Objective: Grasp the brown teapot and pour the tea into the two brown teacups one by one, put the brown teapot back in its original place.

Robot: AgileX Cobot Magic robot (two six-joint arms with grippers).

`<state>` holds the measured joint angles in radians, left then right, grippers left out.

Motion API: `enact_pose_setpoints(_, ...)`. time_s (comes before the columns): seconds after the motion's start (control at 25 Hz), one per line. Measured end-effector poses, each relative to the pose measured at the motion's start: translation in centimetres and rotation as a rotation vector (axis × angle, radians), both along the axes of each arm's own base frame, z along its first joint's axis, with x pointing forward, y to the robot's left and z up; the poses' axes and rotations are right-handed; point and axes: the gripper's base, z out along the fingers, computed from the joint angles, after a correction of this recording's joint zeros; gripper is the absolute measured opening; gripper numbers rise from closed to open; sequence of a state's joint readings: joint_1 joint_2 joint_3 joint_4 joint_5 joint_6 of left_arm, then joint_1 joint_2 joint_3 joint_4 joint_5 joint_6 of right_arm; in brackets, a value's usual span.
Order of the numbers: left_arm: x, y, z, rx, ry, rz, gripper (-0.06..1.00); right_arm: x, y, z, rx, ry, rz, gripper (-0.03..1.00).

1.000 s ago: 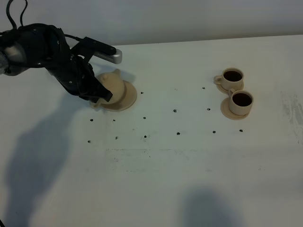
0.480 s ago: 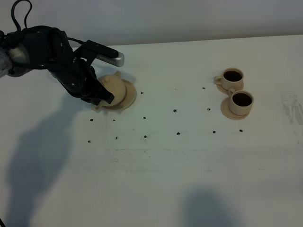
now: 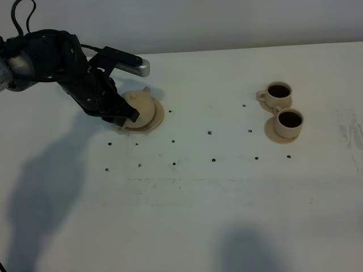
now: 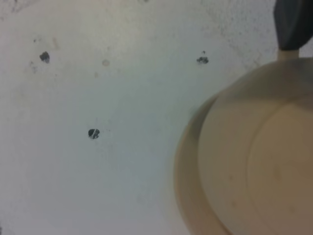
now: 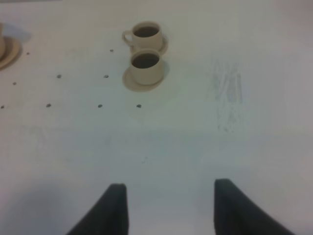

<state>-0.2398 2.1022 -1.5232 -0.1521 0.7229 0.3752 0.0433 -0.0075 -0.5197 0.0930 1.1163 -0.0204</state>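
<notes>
The brown teapot stands upright on its wide tan saucer at the table's left. My left gripper is at the teapot's handle side, touching or nearly touching it; how its jaws stand is hidden. In the left wrist view the teapot fills the right part of the frame, with one dark finger beside it. The two brown teacups sit on small saucers at the right, both holding dark tea. My right gripper is open and empty, well short of the cups.
Small dark spots dot the white table between teapot and cups. A scuffed patch marks the far right. The table's back edge runs just behind the teapot and cups.
The teapot has shifted slightly right and settled level on its saucer. My left arm moved a little with it. The cups and right gripper have not moved.
</notes>
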Motion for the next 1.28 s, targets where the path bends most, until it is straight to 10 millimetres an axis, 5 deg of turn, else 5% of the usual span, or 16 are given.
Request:
enact_pose_setpoints(0.24,-0.2,0.1,0.7,0.002,-0.003,-0.002,0.39,0.0,0.0,0.0,0.0,0.0,0.0,0.4)
enact_pose_setpoints(0.52,-1.0,0.8,6.5,-0.001,-0.154,-0.006,0.4,0.0,0.0,0.0,0.0,0.0,0.0,0.4)
enact_pose_setpoints(0.76,-1.8,3.0,8.8,0.005,-0.182,0.048,0.4,0.0,0.0,0.0,0.0,0.0,0.0,0.4)
enact_pose_setpoints(1.08,-6.9,7.7,10.5,0.002,-0.21,0.187,0.4,0.0,0.0,0.0,0.0,0.0,0.0,0.4)
enact_pose_setpoints(1.28,-11.7,10.4,12.2,-0.004,-0.233,0.293,0.4,0.0,0.0,0.0,0.0,0.0,0.0,0.4)
